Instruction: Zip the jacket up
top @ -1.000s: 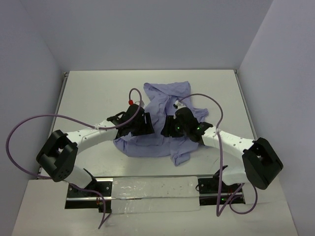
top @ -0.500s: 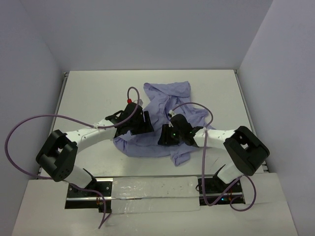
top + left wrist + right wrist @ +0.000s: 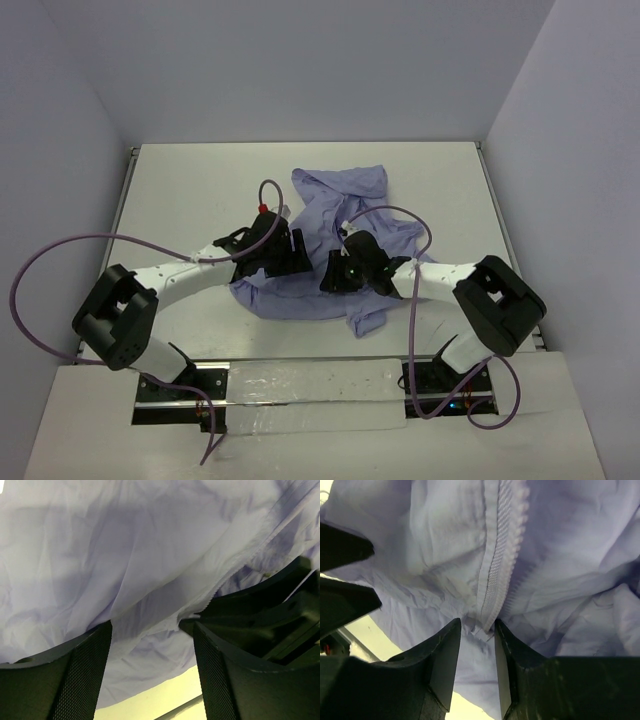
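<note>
The lavender jacket (image 3: 338, 205) lies crumpled in the middle of the white table (image 3: 190, 185). My left gripper (image 3: 294, 260) is at its left side, open. In the left wrist view its wide-apart fingers (image 3: 80, 675) straddle a loose fold of the jacket (image 3: 125, 555). My right gripper (image 3: 329, 277) faces it from the right, low on the cloth. In the right wrist view the white zipper (image 3: 502, 545) runs down the jacket (image 3: 570, 555), and its lower end sits pinched between the nearly closed tips of the right gripper (image 3: 478, 625).
The two grippers are close together; black parts of the left gripper (image 3: 342, 602) show at the left of the right wrist view. Purple cables (image 3: 60, 250) loop beside both arms. Walls enclose the table. A metal rail (image 3: 300, 385) runs along the near edge.
The right arm has folded in at the elbow, and its gripper has moved left and down along the jacket toward the left gripper. The left gripper has shifted only slightly.
</note>
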{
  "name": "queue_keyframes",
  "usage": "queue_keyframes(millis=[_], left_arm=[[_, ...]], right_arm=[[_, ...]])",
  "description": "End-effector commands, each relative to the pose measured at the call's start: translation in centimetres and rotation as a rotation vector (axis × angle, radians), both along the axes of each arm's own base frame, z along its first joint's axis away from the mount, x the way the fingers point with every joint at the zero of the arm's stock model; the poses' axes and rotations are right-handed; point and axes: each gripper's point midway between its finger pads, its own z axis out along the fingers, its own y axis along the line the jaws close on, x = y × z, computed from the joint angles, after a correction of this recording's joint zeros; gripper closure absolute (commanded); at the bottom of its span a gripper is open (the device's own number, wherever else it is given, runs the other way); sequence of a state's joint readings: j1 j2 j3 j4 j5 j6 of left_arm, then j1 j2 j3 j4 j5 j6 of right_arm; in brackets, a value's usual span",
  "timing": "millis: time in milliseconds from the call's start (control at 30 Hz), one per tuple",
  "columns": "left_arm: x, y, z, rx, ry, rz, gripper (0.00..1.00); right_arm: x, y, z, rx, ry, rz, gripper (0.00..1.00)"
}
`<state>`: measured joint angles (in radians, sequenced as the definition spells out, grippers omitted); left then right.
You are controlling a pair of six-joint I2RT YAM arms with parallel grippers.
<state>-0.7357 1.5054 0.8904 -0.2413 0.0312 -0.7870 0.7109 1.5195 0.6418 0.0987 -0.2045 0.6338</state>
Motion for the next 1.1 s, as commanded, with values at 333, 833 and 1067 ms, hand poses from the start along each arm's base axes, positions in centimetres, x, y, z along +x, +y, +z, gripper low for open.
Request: queue_keyframes(millis=[333, 833, 1067], left_arm=[[-2.2, 1.0, 5.1, -0.141, -0.104, -0.075, 0.23], [-5.2, -2.4, 8.6, -0.405, -0.176, -0.319, 0.31], [-6.3, -1.4, 11.1, -0.437, -0.256, -0.399, 0.31]], right_arm=[[1.5, 0.6, 6.7, 0.089, -0.181, 0.002, 1.00], [-1.2, 3.0, 14.9, 0.298, -0.289, 0.224, 1.00], [-3.0, 2.9, 17.9, 0.378, -0.343, 0.313, 1.00]])
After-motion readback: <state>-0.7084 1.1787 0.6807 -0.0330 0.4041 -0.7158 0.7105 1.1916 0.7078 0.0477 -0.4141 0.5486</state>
